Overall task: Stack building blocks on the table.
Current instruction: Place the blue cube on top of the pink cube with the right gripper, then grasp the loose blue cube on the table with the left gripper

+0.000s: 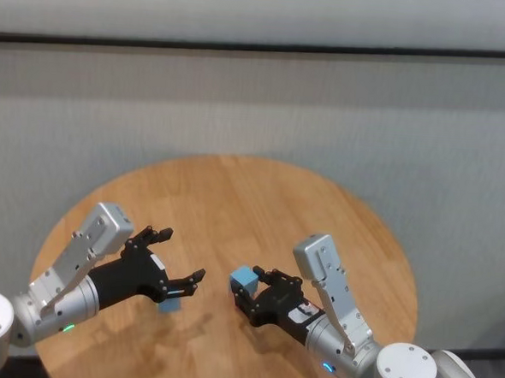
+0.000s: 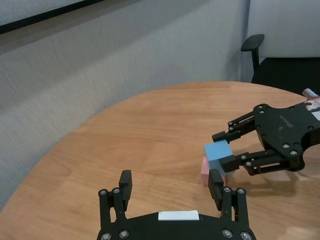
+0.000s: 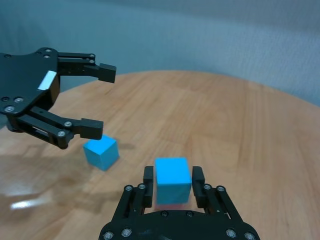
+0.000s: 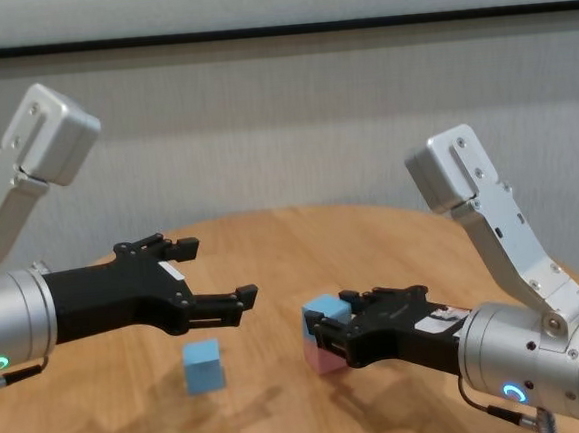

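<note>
The round light-brown wooden plank table [image 1: 260,207] is showing smooth grain with a soft sheen. The pale pink cube [image 4: 323,355] and two light blue cubes [image 3: 173,180] [image 3: 101,152] are looking matt and plain. The black grippers' fingers [image 3: 91,128] are appearing dull, like plastic.

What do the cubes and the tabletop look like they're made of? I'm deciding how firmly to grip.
Blue block between the right gripper fingers, the pink block under it and the loose blue block: matte, uniform colour, crisp edges, no grain. Probably painted wood or plastic; foam can't be ruled out. Table: light wood planks with visible grain and a slight sheen, possibly laminate. Left gripper hangs open.
</note>
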{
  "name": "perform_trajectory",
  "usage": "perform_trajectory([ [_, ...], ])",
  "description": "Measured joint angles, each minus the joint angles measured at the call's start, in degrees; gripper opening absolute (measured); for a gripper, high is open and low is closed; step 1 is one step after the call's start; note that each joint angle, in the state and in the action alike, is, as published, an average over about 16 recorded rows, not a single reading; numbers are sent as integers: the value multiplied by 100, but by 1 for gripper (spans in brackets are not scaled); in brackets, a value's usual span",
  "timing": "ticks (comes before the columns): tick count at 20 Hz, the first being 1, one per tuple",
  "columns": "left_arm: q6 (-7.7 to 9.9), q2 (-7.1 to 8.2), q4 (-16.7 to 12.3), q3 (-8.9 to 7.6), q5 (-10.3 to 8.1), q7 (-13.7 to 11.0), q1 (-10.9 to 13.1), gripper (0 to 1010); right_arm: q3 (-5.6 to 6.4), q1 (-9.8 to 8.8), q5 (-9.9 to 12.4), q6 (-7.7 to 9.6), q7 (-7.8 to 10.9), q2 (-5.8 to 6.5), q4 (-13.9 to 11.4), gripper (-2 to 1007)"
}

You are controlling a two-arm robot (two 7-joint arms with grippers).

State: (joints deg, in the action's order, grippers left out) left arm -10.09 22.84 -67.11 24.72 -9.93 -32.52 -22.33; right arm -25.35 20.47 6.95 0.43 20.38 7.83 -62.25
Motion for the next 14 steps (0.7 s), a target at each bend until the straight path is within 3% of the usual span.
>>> perform_trajectory([
  [7, 0, 0, 0, 0, 0, 0, 0, 1003, 57, -5, 1, -27, -29, -15, -50, 667],
  [14, 0, 0, 0, 0, 0, 0, 0, 1003, 196, -27, 76, -60, -86, 12, -220, 884],
])
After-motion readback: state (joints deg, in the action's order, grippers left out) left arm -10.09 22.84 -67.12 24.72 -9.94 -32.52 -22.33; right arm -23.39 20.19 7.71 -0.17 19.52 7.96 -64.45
